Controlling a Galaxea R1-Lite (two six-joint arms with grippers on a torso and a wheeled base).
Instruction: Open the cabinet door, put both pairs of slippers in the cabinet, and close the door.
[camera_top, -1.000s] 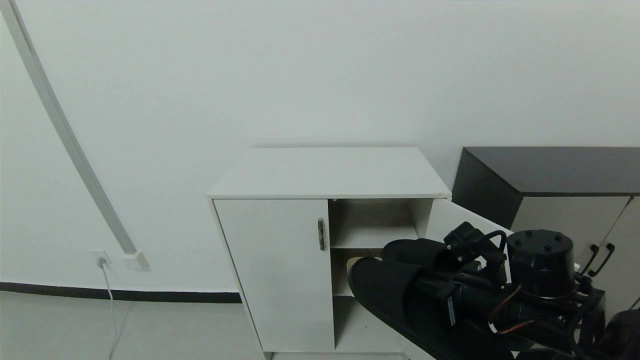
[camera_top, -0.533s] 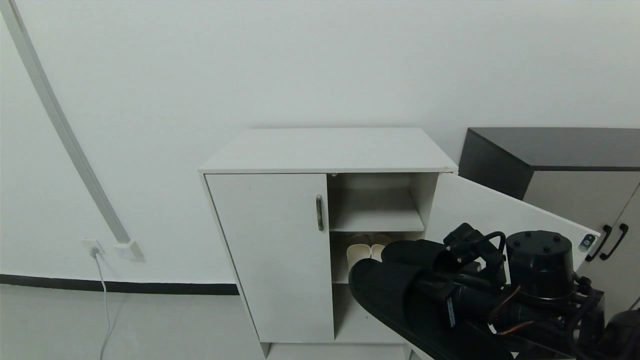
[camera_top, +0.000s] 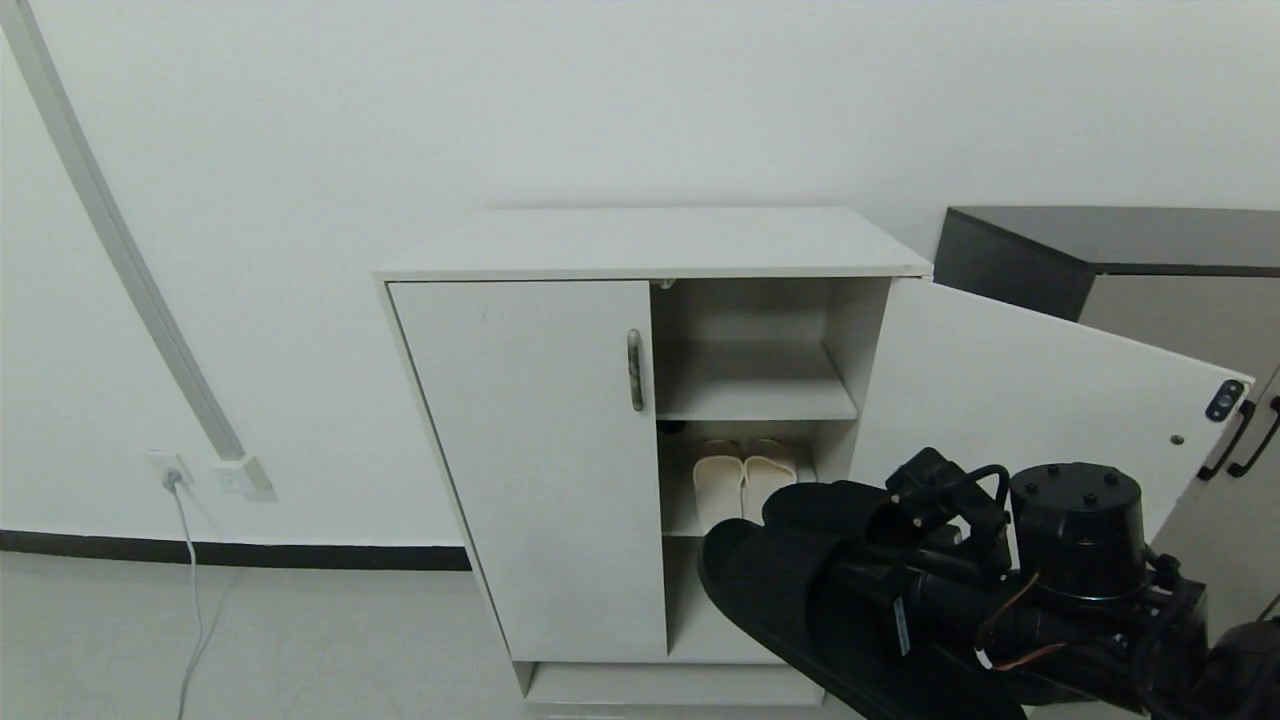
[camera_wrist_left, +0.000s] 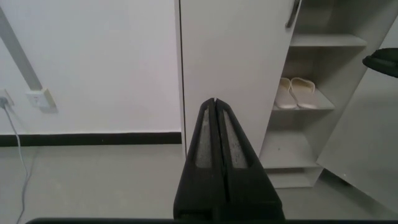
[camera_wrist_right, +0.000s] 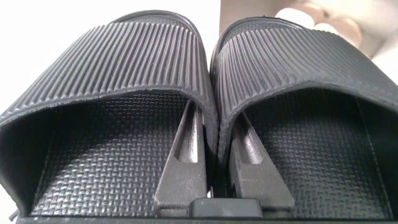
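Observation:
A white cabinet (camera_top: 650, 245) stands against the wall, its right door (camera_top: 1030, 385) swung open and its left door (camera_top: 530, 460) shut. A cream pair of slippers (camera_top: 744, 478) lies on the middle shelf, also seen as cream slippers (camera_wrist_left: 296, 92) in the left wrist view. My right gripper (camera_wrist_right: 211, 168) is shut on the black pair of slippers (camera_wrist_right: 205, 81), one finger inside each strap, pinching the two inner walls together. The black slippers (camera_top: 800, 590) hang in front of the cabinet's lower opening. My left gripper (camera_wrist_left: 215, 106) is shut with nothing in it, low before the left door.
A dark cabinet (camera_top: 1110, 250) with black handles (camera_top: 1250, 440) stands right of the open door. A wall socket and cable (camera_top: 175, 480) sit at the left, under a slanted conduit (camera_top: 110, 230). Grey floor (camera_top: 250, 650) lies open to the left.
The whole head view has shifted: the cabinet now sits higher in frame, revealing the cream slippers and more of the open door. The right gripper holds the black slippers as before.

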